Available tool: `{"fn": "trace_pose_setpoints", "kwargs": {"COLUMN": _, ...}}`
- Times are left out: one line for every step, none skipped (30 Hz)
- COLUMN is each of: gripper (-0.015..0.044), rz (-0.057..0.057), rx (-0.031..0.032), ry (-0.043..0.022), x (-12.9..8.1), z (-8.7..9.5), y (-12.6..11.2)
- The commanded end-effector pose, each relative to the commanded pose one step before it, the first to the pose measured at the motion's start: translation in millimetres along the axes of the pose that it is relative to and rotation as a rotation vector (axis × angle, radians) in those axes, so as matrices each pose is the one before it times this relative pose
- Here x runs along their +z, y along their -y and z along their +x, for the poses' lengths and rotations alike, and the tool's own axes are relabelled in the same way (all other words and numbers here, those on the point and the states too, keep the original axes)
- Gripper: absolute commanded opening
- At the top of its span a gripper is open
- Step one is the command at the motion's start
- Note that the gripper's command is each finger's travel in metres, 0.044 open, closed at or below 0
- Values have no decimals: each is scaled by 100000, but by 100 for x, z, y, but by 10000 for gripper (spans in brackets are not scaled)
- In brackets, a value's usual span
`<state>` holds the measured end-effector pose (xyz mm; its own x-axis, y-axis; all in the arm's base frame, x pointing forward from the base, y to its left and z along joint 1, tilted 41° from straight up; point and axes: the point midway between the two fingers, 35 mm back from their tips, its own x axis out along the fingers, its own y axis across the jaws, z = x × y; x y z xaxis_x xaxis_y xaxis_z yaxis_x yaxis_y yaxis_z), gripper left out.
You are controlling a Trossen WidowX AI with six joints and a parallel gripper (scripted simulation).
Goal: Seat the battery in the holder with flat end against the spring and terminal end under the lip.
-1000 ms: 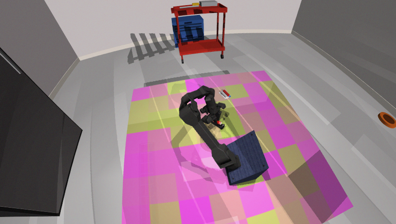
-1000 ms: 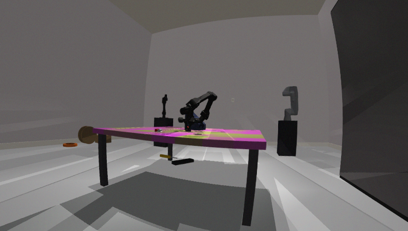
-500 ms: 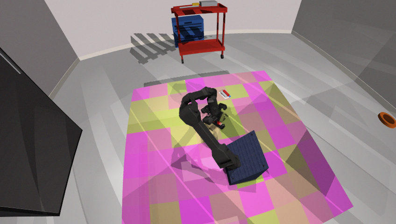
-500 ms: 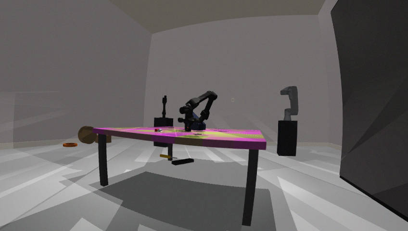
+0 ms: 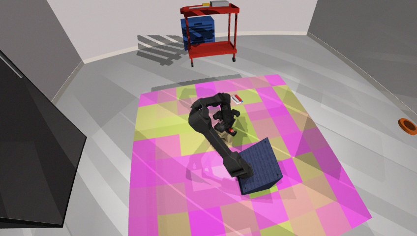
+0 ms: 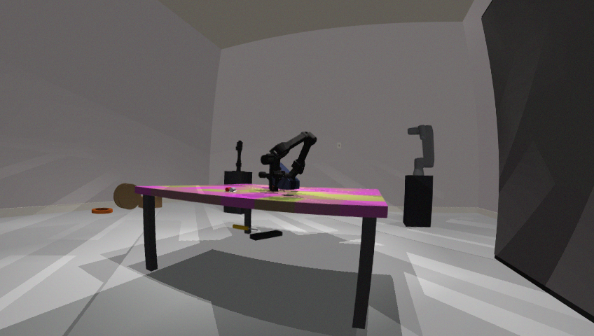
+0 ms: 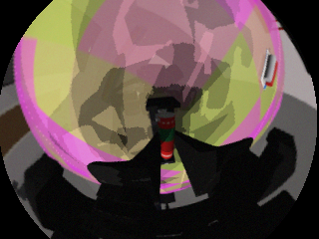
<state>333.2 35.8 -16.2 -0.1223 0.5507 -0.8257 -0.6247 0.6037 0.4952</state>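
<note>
Top: black arm (image 5: 210, 131) reaches from its dark blue base block (image 5: 263, 166) across the pink and yellow checkered table (image 5: 163, 175). Gripper (image 5: 226, 128) is closed narrow on the battery (image 5: 231, 130), its red end poking out toward the base side. The holder (image 5: 236, 99), a small black cradle, is at the gripper, around the battery; another item, white, red and blue, lies on the table farther from the base, apart from the gripper. Red cart (image 5: 209, 12) stands by the far wall, with a blue drawer unit (image 5: 198, 29) behind it. Orange ring (image 5: 407, 125) lies on the floor at right.

Exterior: arm (image 6: 287, 156) is folded over, wrist low above the tabletop (image 6: 333, 199). The other item is a small speck toward the table's left end, well apart from the arm. Whether the battery touches the table: can't tell.

Wrist: battery (image 7: 166, 135) sits clamped between the dark fingers, pointing away from the camera, red end nearest. Holder (image 7: 267, 70) is at the centre of view, around the battery.
</note>
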Motion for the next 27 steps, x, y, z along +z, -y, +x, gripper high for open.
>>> {"fn": "trace_pose_setpoints", "kwargs": {"gripper": 59, "rz": -1450, "rx": -368, "ry": 3293, "x": 342, "z": 36, "y": -103}}
{"fn": "trace_pose_setpoints", "kwargs": {"gripper": 59, "rz": -66, "rx": 1, "ry": 583, "x": -26, "z": 7, "y": -13}}
{"fn": "trace_pose_setpoints", "kwargs": {"gripper": 59, "rz": -67, "rx": 0, "ry": 582, "x": -26, "z": 7, "y": -14}}
{"fn": "trace_pose_setpoints", "kwargs": {"gripper": 59, "rz": -68, "rx": -10, "ry": 576, "x": -20, "z": 6, "y": -14}}
{"fn": "trace_pose_setpoints", "kwargs": {"gripper": 59, "rz": -70, "rx": -11, "ry": 576, "x": -20, "z": 5, "y": -14}}
{"fn": "trace_pose_setpoints", "kwargs": {"gripper": 59, "rz": -71, "rx": -11, "ry": 575, "x": -21, "z": 5, "y": -15}}
{"fn": "trace_pose_setpoints", "kwargs": {"gripper": 59, "rz": -64, "rx": -17, "ry": 595, "x": -14, "z": 4, "y": -14}}
{"fn": "trace_pose_setpoints", "kwargs": {"gripper": 59, "rz": -66, "rx": -18, "ry": 599, "x": -14, "z": 4, "y": -14}}
{"fn": "trace_pose_setpoints", "kwargs": {"gripper": 59, "rz": -68, "rx": -18, "ry": 598, "x": -14, "z": 3, "y": -15}}
{"fn": "trace_pose_setpoints", "kwargs": {"gripper": 59, "rz": -65, "rx": -23, "ry": 625, "x": -7, "z": 2, "y": -13}}
{"fn": "trace_pose_setpoints", "kwargs": {"gripper": 59, "rz": -68, "rx": -23, "ry": 630, "x": -7, "z": 2, "y": -14}}
{"fn": "trace_pose_setpoints", "kwargs": {"gripper": 59, "rz": -69, "rx": -23, "ry": 629, "x": -8, "z": 1, "y": -14}}
{"fn": "trace_pose_setpoints", "kwargs": {"gripper": 59, "rz": -73, "rx": -27, "ry": 635, "x": -7, "z": 13, "y": -12}}
{"fn": "trace_pose_setpoints", "kwargs": {"gripper": 59, "rz": -75, "rx": -27, "ry": 638, "x": -7, "z": 13, "y": -13}}
{"fn": "trace_pose_setpoints", "kwargs": {"gripper": 59, "rz": -77, "rx": -27, "ry": 637, "x": -7, "z": 12, "y": -13}}
{"fn": "trace_pose_setpoints", "kwargs": {"gripper": 59, "rz": -79, "rx": -26, "ry": 636, "x": -7, "z": 12, "y": -14}}
{"fn": "trace_pose_setpoints", "kwargs": {"gripper": 59, "rz": -81, "rx": -26, "ry": 636, "x": -8, "z": 11, "y": -15}}
{"fn": "trace_pose_setpoints", "kwargs": {"gripper": 59, "rz": -68, "rx": -21, "ry": 524, "x": -6, "z": 9, "y": -13}}
{"fn": "trace_pose_setpoints", "kwargs": {"gripper": 59, "rz": -19, "rx": -46, "ry": 538, "x": -12, "z": 2, "y": -3}}
{"fn": "trace_pose_setpoints", "kwargs": {"gripper": 59, "rz": -23, "rx": -52, "ry": 610, "x": -13, "z": 2, "y": -4}}
{"fn": "trace_pose_setpoints", "kwargs": {"gripper": 59, "rz": -19, "rx": -40, "ry": 479, "x": -11, "z": 1, "y": -3}}
{"fn": "trace_pose_setpoints", "kwargs": {"gripper": 59, "rz": 0, "rx": 0, "ry": 0, "x": 0, "z": 0, "y": 0}}
{"fn": "trace_pose_setpoints", "kwargs": {"gripper": 59, "rz": 1, "rx": -1, "ry": 10, "x": -17, "z": 1, "y": 1}}
{"fn": "trace_pose_setpoints", "kwargs": {"gripper": 59, "rz": 2, "rx": -4, "ry": 31, "x": -51, "z": 3, "y": 2}}
{"fn": "trace_pose_setpoints", "kwargs": {"gripper": 59, "rz": 3, "rx": -7, "ry": 51, "x": -85, "z": 4, "y": 3}}
{"fn": "trace_pose_setpoints", "kwargs": {"gripper": 59, "rz": -2, "rx": -16, "ry": 62, "x": -91, "z": 5, "y": 2}}
{"fn": "trace_pose_setpoints", "kwargs": {"gripper": 59, "rz": -3, "rx": -18, "ry": 67, "x": -97, "z": 5, "y": 2}}
